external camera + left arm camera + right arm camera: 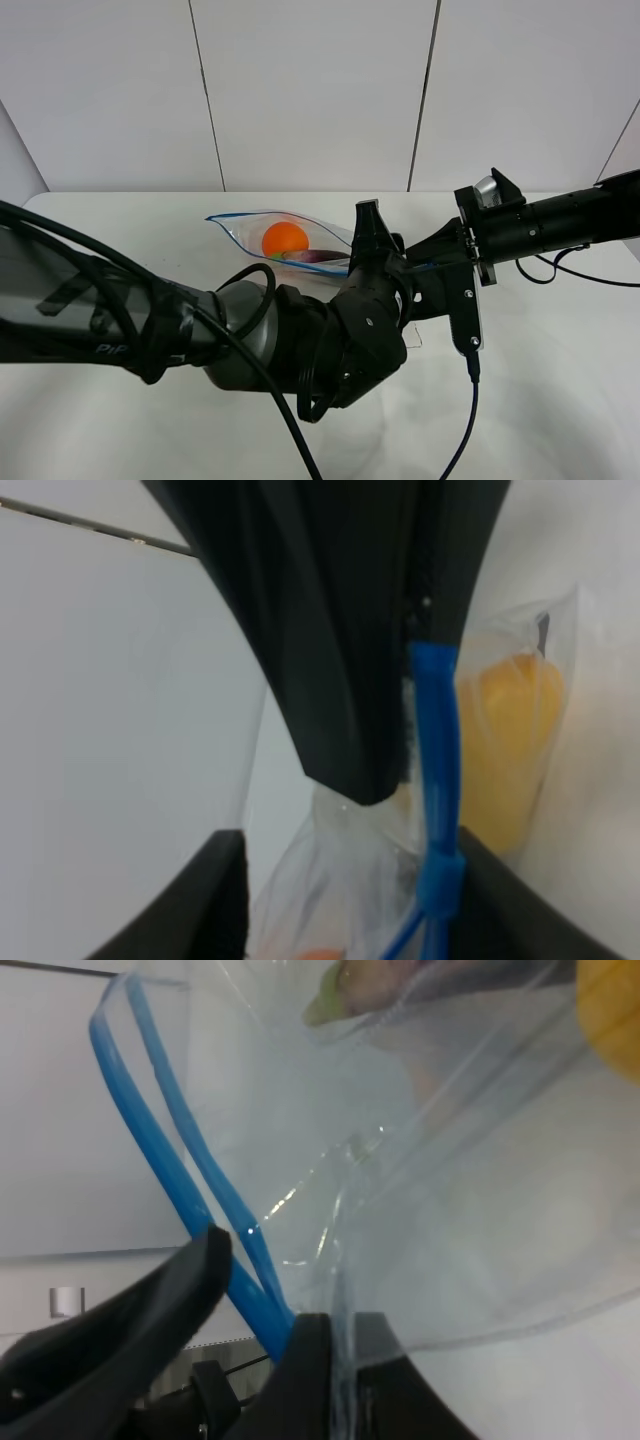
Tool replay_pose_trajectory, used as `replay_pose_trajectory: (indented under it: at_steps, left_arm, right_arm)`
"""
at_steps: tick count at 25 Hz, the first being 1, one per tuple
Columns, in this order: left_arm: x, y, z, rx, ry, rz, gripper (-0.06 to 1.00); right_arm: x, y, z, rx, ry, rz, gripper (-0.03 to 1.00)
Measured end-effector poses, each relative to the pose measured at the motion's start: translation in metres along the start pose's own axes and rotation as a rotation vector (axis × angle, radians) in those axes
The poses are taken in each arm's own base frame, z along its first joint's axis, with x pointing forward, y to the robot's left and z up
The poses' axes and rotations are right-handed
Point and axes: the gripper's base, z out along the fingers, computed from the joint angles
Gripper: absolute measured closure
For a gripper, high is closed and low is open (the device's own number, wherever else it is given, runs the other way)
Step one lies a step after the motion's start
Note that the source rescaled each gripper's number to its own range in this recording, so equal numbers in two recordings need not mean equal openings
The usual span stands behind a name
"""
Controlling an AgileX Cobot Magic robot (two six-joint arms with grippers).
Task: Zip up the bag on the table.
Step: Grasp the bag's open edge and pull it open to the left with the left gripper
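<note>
The clear bag [262,228] lies on the white table [560,400] behind both arms, its blue zipper strip coming to a point at the far left end. An orange [285,238] and a purple eggplant [322,257] show through it. My left gripper [372,242] is part open around the blue zipper strip [436,740]; in the left wrist view [415,715] a yellow pear [510,745] shows behind the strip. My right gripper [425,268] holds the bag's near end. In the right wrist view [265,1310] the two blue tracks [165,1145] run apart and meet between its fingers.
The bulky left arm [200,330] crosses the front of the table and hides the bag's near part. The right arm [560,225] reaches in from the right, with a cable [470,420] hanging from it. White wall panels stand behind the table.
</note>
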Motion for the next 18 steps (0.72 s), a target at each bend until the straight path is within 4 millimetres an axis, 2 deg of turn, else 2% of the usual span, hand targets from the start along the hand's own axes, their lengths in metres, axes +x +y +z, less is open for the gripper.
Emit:
replay_pose_trajectory:
  at_steps: [18]
  left_arm:
    - [-0.0045,-0.0035,-0.0031,0.005,-0.013,0.008,0.52]
  right_arm:
    - [0.0,0.0003,-0.0002,0.0,0.0,-0.001,0.97]
